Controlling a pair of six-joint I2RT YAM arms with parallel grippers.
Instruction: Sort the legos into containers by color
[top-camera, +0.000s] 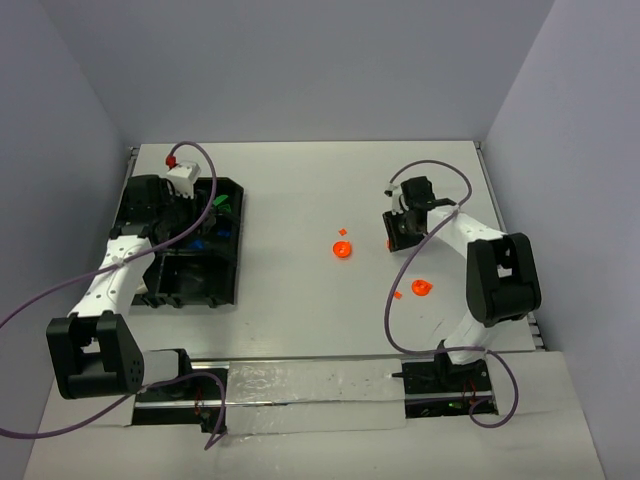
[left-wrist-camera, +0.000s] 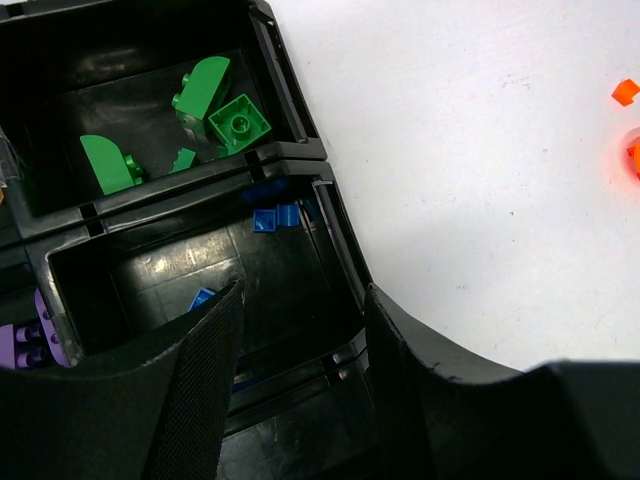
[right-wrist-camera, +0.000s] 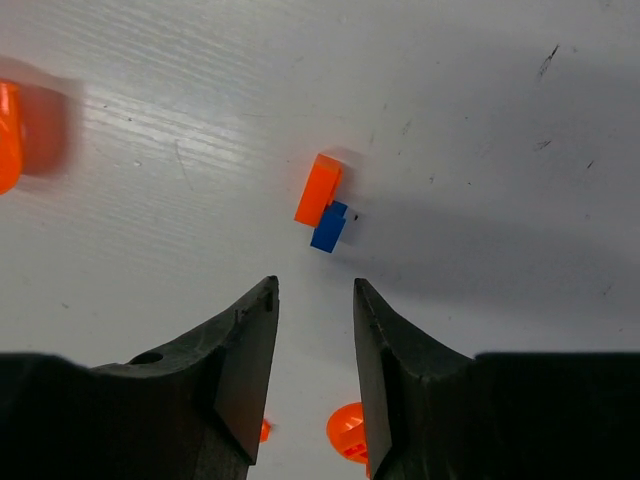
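The black tray of containers (top-camera: 222, 290) lies at the left of the table. My left gripper (left-wrist-camera: 300, 300) hangs open and empty over it. Beneath it, one compartment holds green legos (left-wrist-camera: 215, 105); the one nearer has blue legos (left-wrist-camera: 275, 218), and purple ones (left-wrist-camera: 40, 340) show at the left edge. My right gripper (right-wrist-camera: 315, 290) is open above the table with nothing between its fingers. Just ahead of its tips lie an orange brick (right-wrist-camera: 320, 188) and a blue brick (right-wrist-camera: 328, 226), touching each other.
More orange legos lie loose on the white table: a round one (top-camera: 342, 250) with a tiny piece (top-camera: 342, 232) at mid-table, and another round one (top-camera: 421, 288) near the right arm. Grey walls enclose the table on three sides.
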